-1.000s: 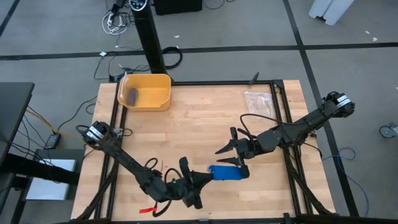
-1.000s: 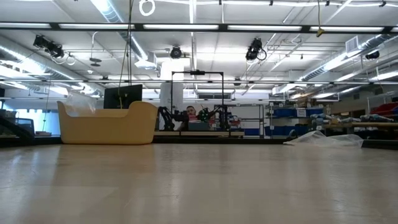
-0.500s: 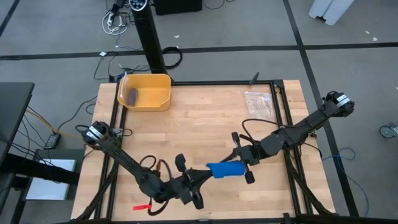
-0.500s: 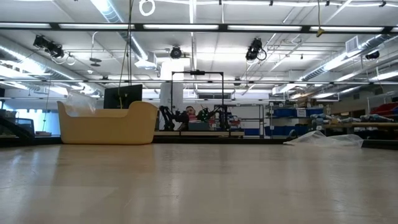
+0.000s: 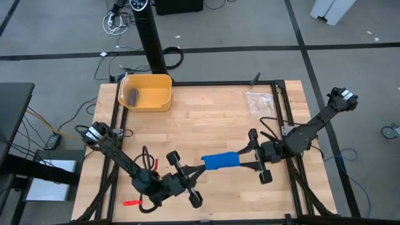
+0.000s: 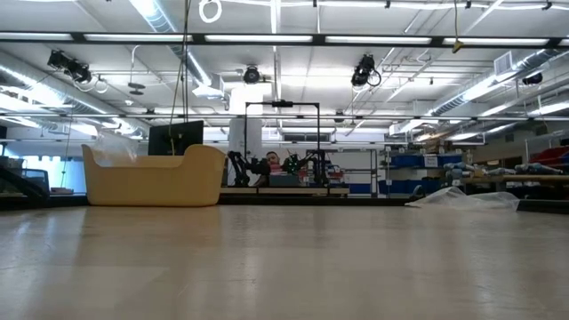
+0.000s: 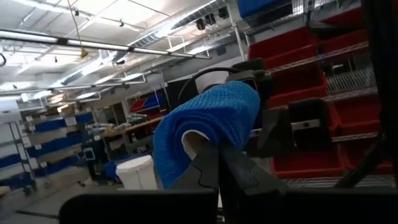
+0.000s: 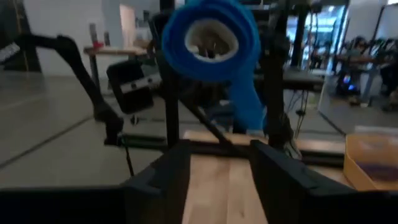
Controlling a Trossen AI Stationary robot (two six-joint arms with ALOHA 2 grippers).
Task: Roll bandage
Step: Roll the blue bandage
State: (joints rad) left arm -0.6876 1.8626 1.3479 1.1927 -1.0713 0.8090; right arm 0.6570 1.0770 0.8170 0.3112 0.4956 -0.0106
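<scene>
the bandage (image 5: pixel 222 161) is already a roll, pinched at one end by the closed left gripper (image 5: pixel 201 165); the right gripper (image 5: pixel 255 160) stands open beside it, a loose tail left to tuck.

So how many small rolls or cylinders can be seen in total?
2. The blue bandage roll is held up between the two end effectors near the table's front. A purple-grey cylinder lies in the yellow bin at the far left. None seems hidden.

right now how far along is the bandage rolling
Mostly done: the bandage is already a blue roll, lifted between both arms. In hand: the left gripper pinches one end, while the right gripper stands open at the other. Left: a short tail hangs loose in the right wrist view.
</scene>
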